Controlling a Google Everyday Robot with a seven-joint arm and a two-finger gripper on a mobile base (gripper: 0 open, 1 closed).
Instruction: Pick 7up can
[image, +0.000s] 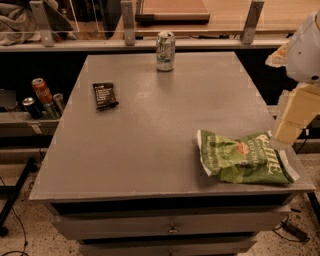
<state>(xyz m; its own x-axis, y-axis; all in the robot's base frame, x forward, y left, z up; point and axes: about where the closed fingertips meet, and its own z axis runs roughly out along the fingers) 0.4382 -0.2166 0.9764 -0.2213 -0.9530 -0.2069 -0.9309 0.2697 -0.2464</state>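
Observation:
The 7up can (165, 51) stands upright at the far edge of the grey table (150, 145), near its middle. It has a white-and-green label and a silver top rim. My gripper (291, 120) hangs at the right edge of the view, over the table's right side, just above the right end of a green chip bag. It is far from the can, to the right of it and nearer to the camera. Nothing shows in it.
A green chip bag (242, 157) lies at the front right of the table. A small dark snack packet (104, 95) lies at the left. A red cola can (42, 91) and dark cans (31, 106) stand on a lower shelf to the left. A railing (125, 44) runs behind the table.

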